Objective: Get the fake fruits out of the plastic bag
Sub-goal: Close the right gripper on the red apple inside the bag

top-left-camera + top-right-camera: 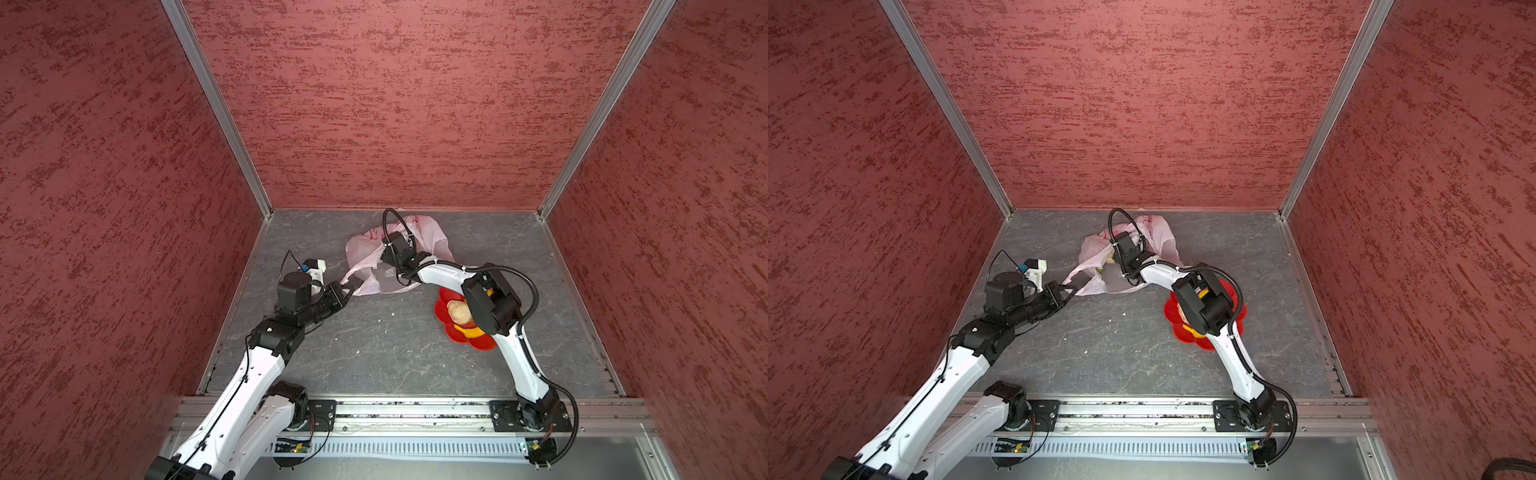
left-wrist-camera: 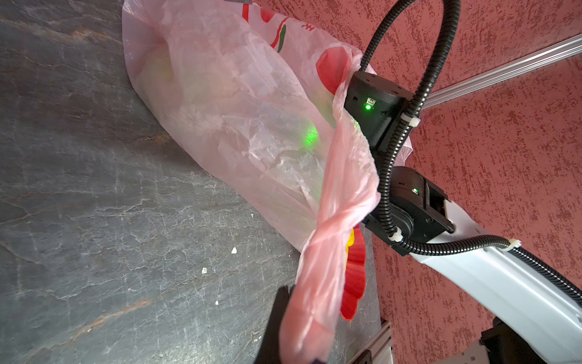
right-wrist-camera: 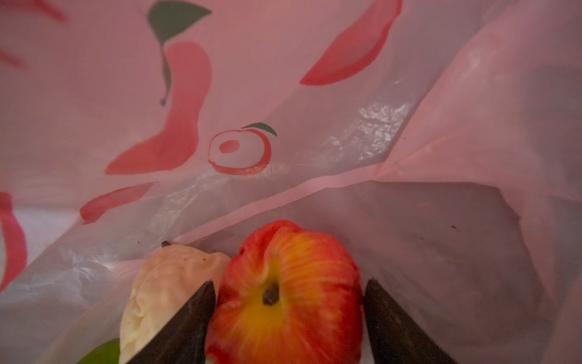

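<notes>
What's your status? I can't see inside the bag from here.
Left gripper shut on handle of plastic bag. Right gripper inside bag, open around red-orange fruit. Beige fruit close alongside.

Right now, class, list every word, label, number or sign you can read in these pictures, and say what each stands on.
No text can be read whole.
On the thin translucent pale pink plastic bag: one small red printed character near its fold, blurred and partly hidden, unreadable.
On the same bag: a red outline apple drawing with a green leaf, a logo without letters.
Nothing else shows lettering.
</notes>
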You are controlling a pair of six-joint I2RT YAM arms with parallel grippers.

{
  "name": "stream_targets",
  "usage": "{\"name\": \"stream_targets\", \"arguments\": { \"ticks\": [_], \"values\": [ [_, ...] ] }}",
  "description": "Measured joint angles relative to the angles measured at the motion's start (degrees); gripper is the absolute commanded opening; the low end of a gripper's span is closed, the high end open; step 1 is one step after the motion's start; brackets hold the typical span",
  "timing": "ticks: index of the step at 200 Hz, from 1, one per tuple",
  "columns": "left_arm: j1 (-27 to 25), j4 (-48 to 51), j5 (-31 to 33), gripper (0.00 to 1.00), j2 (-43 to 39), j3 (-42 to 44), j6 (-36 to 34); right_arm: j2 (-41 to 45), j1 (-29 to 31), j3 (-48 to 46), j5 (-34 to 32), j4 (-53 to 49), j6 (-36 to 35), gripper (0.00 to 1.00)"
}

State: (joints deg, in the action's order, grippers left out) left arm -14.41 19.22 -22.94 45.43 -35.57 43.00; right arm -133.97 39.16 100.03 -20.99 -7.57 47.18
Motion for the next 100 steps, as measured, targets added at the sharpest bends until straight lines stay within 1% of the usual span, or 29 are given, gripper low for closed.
{"name": "stream_targets", "arguments": {
  "ticks": [39, 79, 100],
  "values": [
    [0.00, -0.02, -0.20, 0.00, 0.00, 0.00, 0.02, -0.02, -0.07, 0.09, -0.02, 0.00, 0.39, 0.64],
    [0.00, -0.04, -0.39, 0.00, 0.02, 0.00, 0.02, -0.02, -0.11, 0.09, 0.04, 0.24, 0.48, 0.50],
    [0.02, -0.04, -0.42, 0.00, 0.04, 0.00, 0.02, 0.09, -0.13, -1.03, 0.42, 2.32, 0.35, 0.42]
  ]
}}
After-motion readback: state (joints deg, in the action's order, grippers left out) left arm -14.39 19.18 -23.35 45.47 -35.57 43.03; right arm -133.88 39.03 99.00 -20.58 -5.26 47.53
